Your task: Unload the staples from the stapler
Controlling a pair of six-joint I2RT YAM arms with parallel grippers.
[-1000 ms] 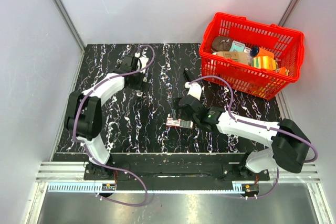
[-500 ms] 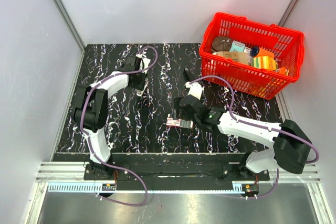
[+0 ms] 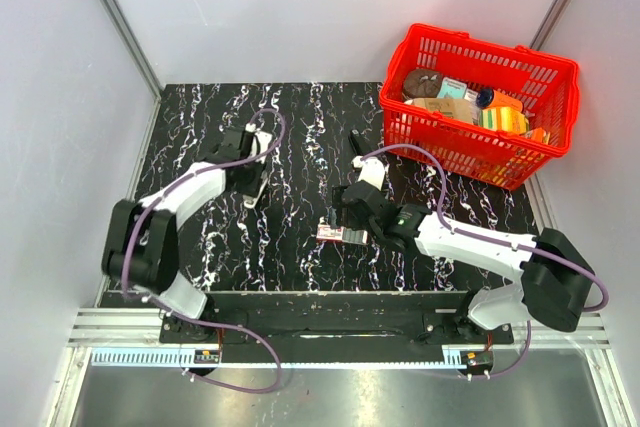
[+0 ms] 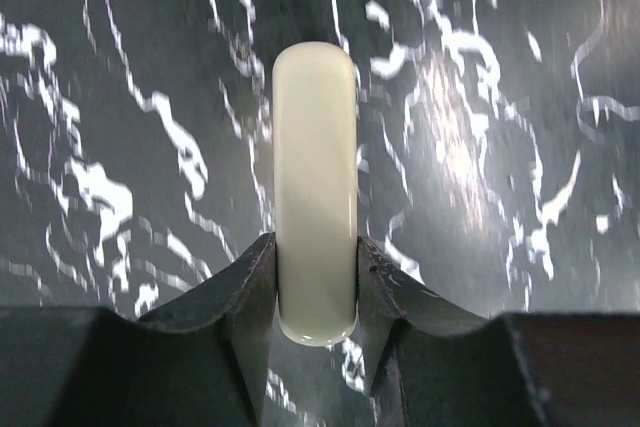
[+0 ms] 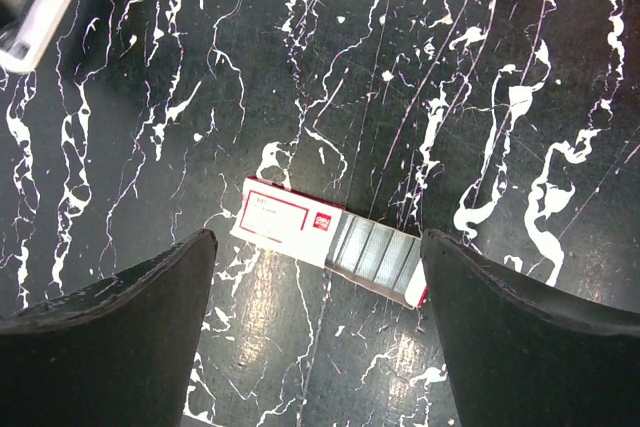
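Two robot arms work from the near edge of a black marbled table (image 3: 250, 267). Closest in, the right gripper (image 5: 318, 239) hangs with its two fingers spread wide and grasping nothing. Directly below it lies one small red-and-white box (image 5: 285, 219), flat on the table, with its tray slid out to show grey strips (image 5: 375, 249) packed side by side. Neither finger touches the box.

Further back on the left, the left gripper (image 4: 316, 282) is clenched on one short beige stapler (image 4: 315, 147). It grips the stapler at one end, and the rounded other end juts out over bare marble.

One slim black object (image 3: 355, 142) sits beyond the right gripper, near the middle of the table and just beside the near-left corner of one red basket (image 3: 455, 152). Neither gripper touches the black object.

The basket, filled with several packaged goods, takes up the far right corner. The far left, the centre strip and the near edge of the table offer open room.
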